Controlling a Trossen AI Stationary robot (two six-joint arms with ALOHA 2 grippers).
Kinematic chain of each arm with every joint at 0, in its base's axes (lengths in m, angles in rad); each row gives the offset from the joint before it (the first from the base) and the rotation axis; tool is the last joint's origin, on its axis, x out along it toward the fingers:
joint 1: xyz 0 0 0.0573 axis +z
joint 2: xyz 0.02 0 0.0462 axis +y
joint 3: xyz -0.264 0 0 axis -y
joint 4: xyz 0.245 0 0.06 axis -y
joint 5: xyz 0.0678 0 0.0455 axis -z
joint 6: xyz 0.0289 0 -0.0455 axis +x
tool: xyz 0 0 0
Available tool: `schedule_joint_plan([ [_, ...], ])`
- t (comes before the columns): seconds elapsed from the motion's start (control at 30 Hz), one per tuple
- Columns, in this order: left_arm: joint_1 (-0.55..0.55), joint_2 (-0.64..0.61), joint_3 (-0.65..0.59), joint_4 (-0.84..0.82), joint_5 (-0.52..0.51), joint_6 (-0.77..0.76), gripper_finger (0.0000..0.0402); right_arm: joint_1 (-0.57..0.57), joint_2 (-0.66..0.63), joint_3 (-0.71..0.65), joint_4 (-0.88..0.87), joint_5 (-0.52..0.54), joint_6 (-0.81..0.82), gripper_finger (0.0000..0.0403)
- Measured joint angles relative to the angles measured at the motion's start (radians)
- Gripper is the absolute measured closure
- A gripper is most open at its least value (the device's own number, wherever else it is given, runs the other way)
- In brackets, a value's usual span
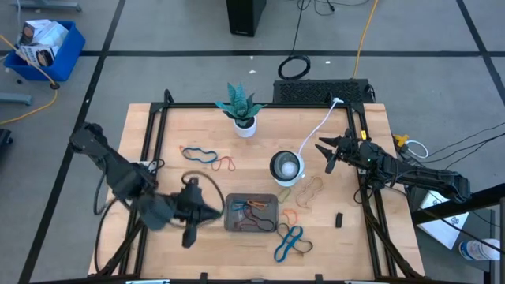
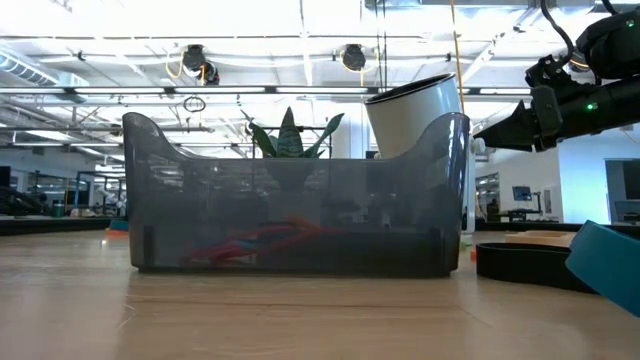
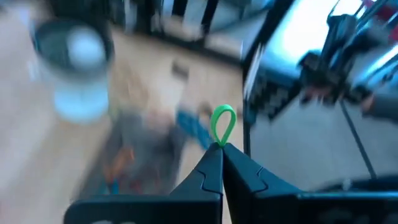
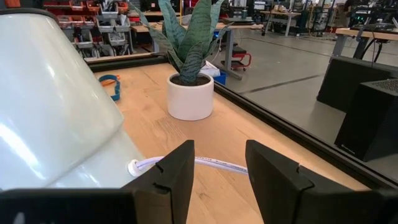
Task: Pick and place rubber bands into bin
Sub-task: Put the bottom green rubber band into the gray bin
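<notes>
Overhead, thin green loop [image 3: 223, 126] (floppy rubber), pinched jaws

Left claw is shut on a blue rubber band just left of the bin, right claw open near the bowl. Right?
Not quite: the band pinched in the left claw is green, not blue, as the left wrist view shows. The rest holds: it sits left of the bin, and the right claw is open by the bowl.

No legible text, labels, brand names, numbers or signs anywhere, printing on the packaging in the blue crate [image 1: 49, 49] too small to read, distant room displays unreadable
</notes>
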Motion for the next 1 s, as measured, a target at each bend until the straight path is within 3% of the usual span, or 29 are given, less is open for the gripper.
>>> schedule_joint_plan([
  [0.13,0.083,0.001,0.001,0.107,0.037,0.221,0.0399,0.0,0.0,0.0,0.0,0.0,0.0,0.0261],
  [0.27,0.177,0.042,0.002,0.13,0.056,0.336,0.0398,0.0,0.0,0.0,-0.001,0.0,0.0,0.0261],
  [0.57,0.305,0.204,0.0,0.104,0.294,0.383,0.0399,0.0,0.0,0.0,-0.002,0.0,0.0,0.0261],
  [1.0,0.384,0.485,0.0,0.042,0.451,0.329,0.0398,0.0,0.016,0.0,-0.003,0.0,0.0,0.0261],
])
